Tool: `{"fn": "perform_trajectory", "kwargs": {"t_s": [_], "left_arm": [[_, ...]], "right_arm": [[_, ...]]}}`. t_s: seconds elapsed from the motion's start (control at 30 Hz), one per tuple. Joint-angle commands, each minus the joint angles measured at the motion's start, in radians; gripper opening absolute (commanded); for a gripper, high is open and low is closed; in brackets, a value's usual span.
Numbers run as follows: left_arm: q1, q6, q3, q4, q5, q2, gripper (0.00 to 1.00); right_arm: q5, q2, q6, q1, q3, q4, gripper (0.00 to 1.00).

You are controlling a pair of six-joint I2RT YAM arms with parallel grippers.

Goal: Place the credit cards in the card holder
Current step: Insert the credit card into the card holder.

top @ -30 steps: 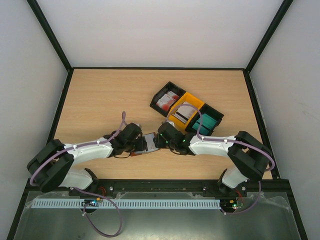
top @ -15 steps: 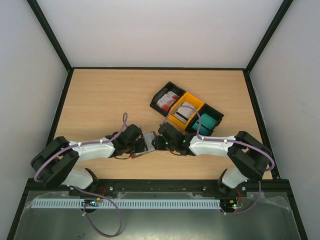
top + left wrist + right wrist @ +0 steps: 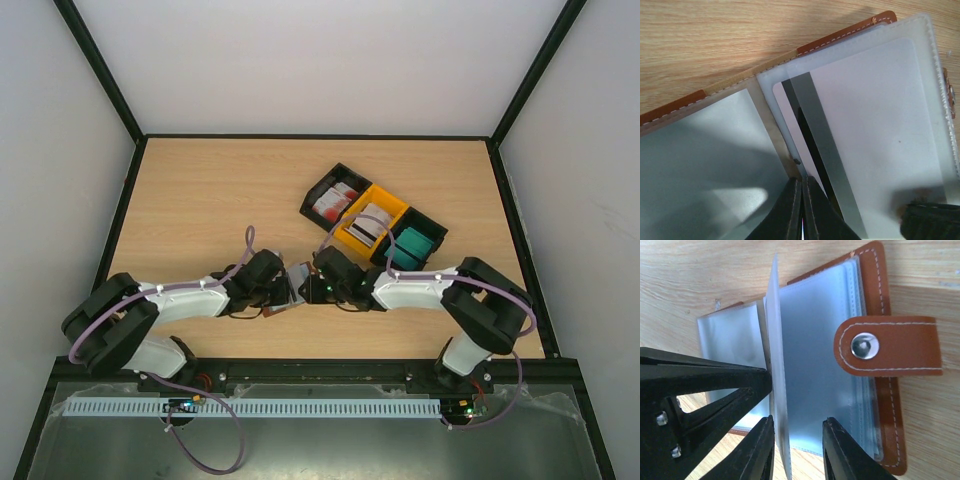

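Note:
The brown leather card holder (image 3: 297, 284) lies open near the table's front, between my two grippers. In the left wrist view its brown stitched edge (image 3: 840, 35) frames clear plastic sleeves. A white card with a dark stripe (image 3: 870, 125) sits inside the right sleeve. My left gripper (image 3: 802, 187) is shut with its tips against one sleeve's face and holds it upright. In the right wrist view that sleeve (image 3: 777, 390) stands on edge beside the snap tab (image 3: 887, 346). My right gripper (image 3: 799, 450) is open and empty, its jaws either side of the raised sleeve. The other cards lie in the bin tray.
A three-compartment black-and-yellow bin tray (image 3: 345, 236) stands just behind the right gripper. It holds red-and-white cards (image 3: 335, 201), white cards with a dark stripe (image 3: 371, 225) and teal cards (image 3: 413, 246). Black frame rails edge the table.
My left gripper has closed, my right gripper has moved a little left. They now crowd the card holder, which shifted slightly.

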Motion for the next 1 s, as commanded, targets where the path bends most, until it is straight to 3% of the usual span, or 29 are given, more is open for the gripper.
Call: {"fn": "perform_trajectory", "kwargs": {"t_s": [0.0,0.2,0.43,0.63,0.97], "left_arm": [[-0.001,-0.005,-0.032,-0.048,-0.001,0.026,0.05],[-0.007,-0.005,-0.055,-0.031,-0.051,-0.099,0.09],[-0.008,0.013,-0.031,-0.098,-0.185,-0.197,0.21],[-0.006,-0.017,-0.042,-0.121,-0.234,-0.255,0.37],[0.023,-0.027,-0.065,-0.115,-0.211,-0.241,0.37]], "right_arm": [[-0.039,0.033,-0.007,0.003,0.002,0.059,0.27],[-0.037,0.064,-0.008,0.001,0.015,0.089,0.23],[0.004,0.109,-0.021,0.003,0.034,0.096,0.02],[0.096,0.062,-0.08,0.003,0.039,0.003,0.02],[0.187,0.046,-0.165,0.003,0.086,-0.126,0.02]]}}
